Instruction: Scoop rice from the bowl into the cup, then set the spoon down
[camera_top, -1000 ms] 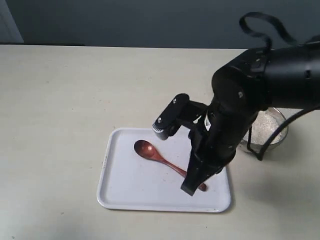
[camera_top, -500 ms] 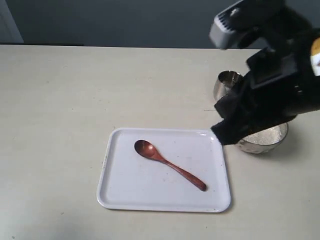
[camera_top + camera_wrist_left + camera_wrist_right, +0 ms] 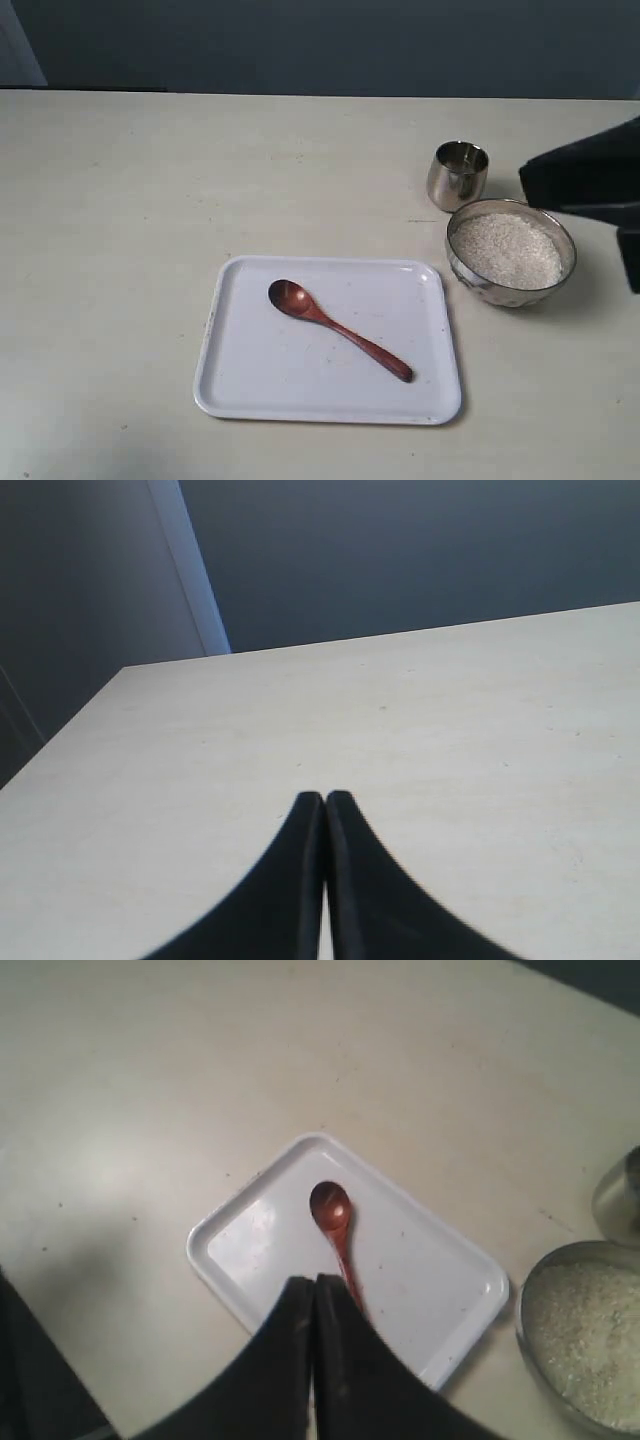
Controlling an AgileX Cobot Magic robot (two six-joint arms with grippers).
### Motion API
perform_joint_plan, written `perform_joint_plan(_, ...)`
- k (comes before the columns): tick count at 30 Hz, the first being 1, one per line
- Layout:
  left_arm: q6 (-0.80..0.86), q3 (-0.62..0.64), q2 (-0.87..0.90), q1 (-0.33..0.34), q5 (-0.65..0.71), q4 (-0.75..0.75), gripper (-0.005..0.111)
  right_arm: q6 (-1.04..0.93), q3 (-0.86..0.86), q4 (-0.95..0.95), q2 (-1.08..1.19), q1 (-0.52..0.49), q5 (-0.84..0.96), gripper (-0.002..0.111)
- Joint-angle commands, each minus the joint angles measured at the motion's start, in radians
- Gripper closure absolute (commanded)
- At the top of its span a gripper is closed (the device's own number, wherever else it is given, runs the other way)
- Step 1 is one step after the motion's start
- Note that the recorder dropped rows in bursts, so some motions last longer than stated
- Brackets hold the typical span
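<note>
1. The wooden spoon [image 3: 340,330] lies flat on the white tray [image 3: 215,345], clear of the right gripper [image 3: 315,1282], whose jaws meet on nothing.
2. It is glossy reddish-brown, with its oval bowl facing up.
3. The left gripper [image 3: 325,798] is likewise closed.

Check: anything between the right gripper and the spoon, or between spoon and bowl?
Nothing visible. The spoon lies alone on the tray; only tray rim and bare table separate it from the bowl. The cup stands off that line. The right gripper, shut, has open air to the spoon.
</note>
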Motion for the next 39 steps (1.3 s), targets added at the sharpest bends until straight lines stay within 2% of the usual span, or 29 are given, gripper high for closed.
perform_joint_plan(1,-0.004,-0.005,-0.004,-0.004,0.0,-0.003,0.106,0.001,0.004,-0.124,-0.024,-0.002,-0.12,0.108)
perform_joint_plan(3,-0.004,-0.005,-0.004,-0.004,0.0,-0.003,0.106,-0.005,0.009,-0.168,-0.047,-0.061,-0.153,0.108)
perform_joint_plan(6,-0.004,-0.005,-0.004,-0.004,0.0,-0.003,0.106,-0.016,0.148,-0.127,-0.168,-0.348,-0.269,0.108)
perform_joint_plan(7,-0.004,-0.005,-0.004,-0.004,0.0,-0.003,0.106,-0.034,0.185,-0.111,-0.195,-0.399,-0.295,0.108)
perform_joint_plan(8,-0.004,-0.005,-0.004,-0.004,0.0,-0.003,0.106,-0.108,0.281,-0.052,-0.268,-0.514,-0.363,0.108)
perform_joint_plan(9,-0.004,-0.005,-0.004,-0.004,0.0,-0.003,0.106,-0.166,0.351,-0.014,-0.322,-0.577,-0.418,0.108)
perform_joint_plan(12,-0.004,-0.005,-0.004,-0.004,0.0,-0.003,0.106,-0.236,0.592,0.046,-0.526,-0.683,-0.599,0.108)
perform_joint_plan(18,-0.004,-0.005,-0.004,-0.004,0.0,-0.003,0.106,-0.231,0.856,0.123,-0.787,-0.79,-0.678,0.108)
perform_joint_plan(23,-0.004,-0.005,-0.004,-0.004,0.0,-0.003,0.106,-0.229,0.967,0.223,-0.811,-0.841,-0.688,0.108)
perform_joint_plan(27,-0.004,-0.005,-0.004,-0.004,0.0,-0.003,0.106,-0.227,0.967,0.216,-0.811,-0.841,-0.627,0.108)
perform_joint_plan(39,-0.004,-0.005,-0.004,-0.004,0.0,-0.003,0.106,-0.227,0.967,0.216,-0.811,-0.841,-0.624,0.108)
